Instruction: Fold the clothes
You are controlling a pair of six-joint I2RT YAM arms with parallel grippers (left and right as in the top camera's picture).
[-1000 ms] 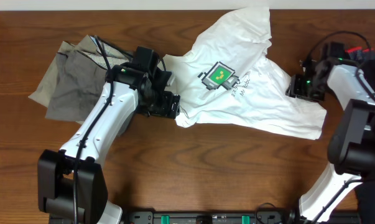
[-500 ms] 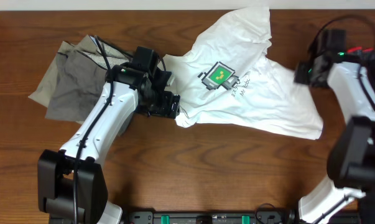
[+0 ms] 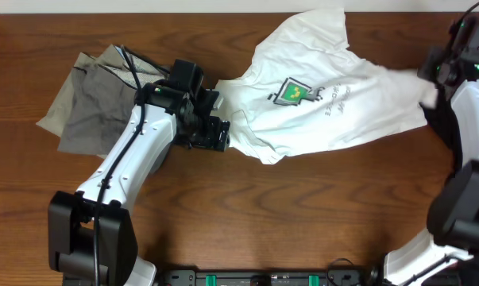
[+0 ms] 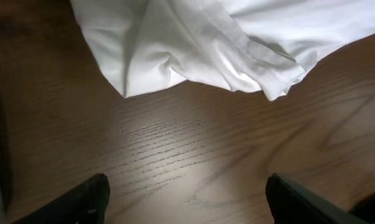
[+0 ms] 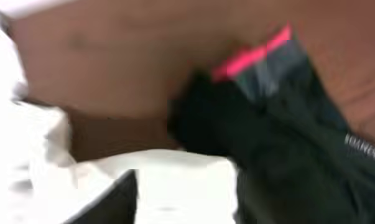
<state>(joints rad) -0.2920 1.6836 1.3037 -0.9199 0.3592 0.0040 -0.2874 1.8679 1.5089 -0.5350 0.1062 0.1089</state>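
the bench (image 3: 318,214) was dark brown wood and filled the overhead view. the white t-shirt (image 3: 342,119) was the biggest thing on it, lying over the middle and right. its long axis ran left to right across the bench, the right end a little nearer the far edge than the left. one rumpled flap pointed away towards the far edge. the grey-khaki trousers (image 3: 84,103) lay in a loose heap on the left, well apart from the shirt, with my left arm (image 3: 136,159) reaching across their near corner. a black garment (image 5: 280,143) showed in the right wrist view, blurred, on the wood beside some white cloth.

my left claw (image 3: 217,135) sat just beside the shirt's left edge. its fingers (image 4: 81,199) stood wide apart over bare wood with nothing between them, and the shirt's folded hem lay just ahead. my right claw (image 3: 434,75) was at the shirt's right end, where the cloth ran up to it, but both views were smeared and i could not tell whether it gripped anything.

the shirt's green print (image 3: 295,92) faced up, tilted. a pink stripe (image 5: 249,56) crossed the black garment.
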